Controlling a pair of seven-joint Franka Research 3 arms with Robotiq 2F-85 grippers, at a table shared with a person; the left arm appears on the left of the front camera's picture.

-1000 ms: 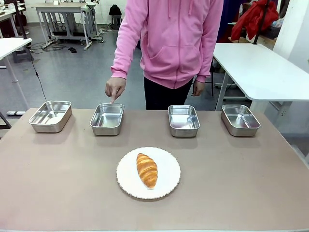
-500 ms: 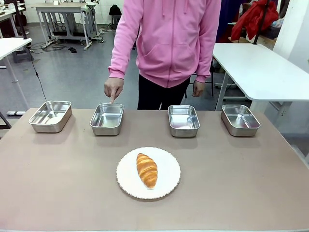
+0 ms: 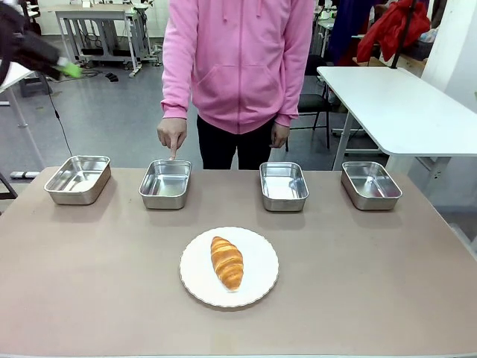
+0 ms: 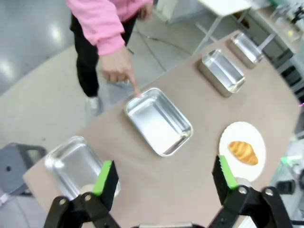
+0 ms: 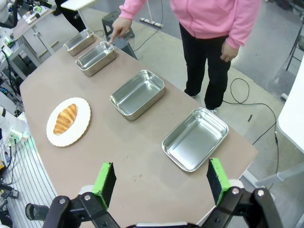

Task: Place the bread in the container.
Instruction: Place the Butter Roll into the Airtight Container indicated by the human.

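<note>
The bread (image 3: pixel 227 262) is a golden-brown croissant lying on a round white plate (image 3: pixel 257 246) at the table's near middle. Four steel pans stand in a row along the far edge. The person's finger (image 3: pixel 172 153) points down at the far rim of the container (image 3: pixel 165 184), second from the left. My left gripper (image 4: pixel 164 175) hangs open and high above the table's left end, and its green tip (image 3: pixel 68 69) shows at the front view's top left. My right gripper (image 5: pixel 160 181) is open, high up outside the front view. The bread (image 4: pixel 243 152) (image 5: pixel 65 118) lies far from both.
The other pans sit at the far left (image 3: pixel 77 179), right of centre (image 3: pixel 283 186) and far right (image 3: pixel 370 185). The person in a pink hoodie (image 3: pixel 238 60) stands at the far side. A white table (image 3: pixel 402 104) stands behind on the right. Bare tabletop surrounds the plate.
The person has shifted left and straightened, with the finger still on the second pan. My left gripper has come into the front view at the top left.
</note>
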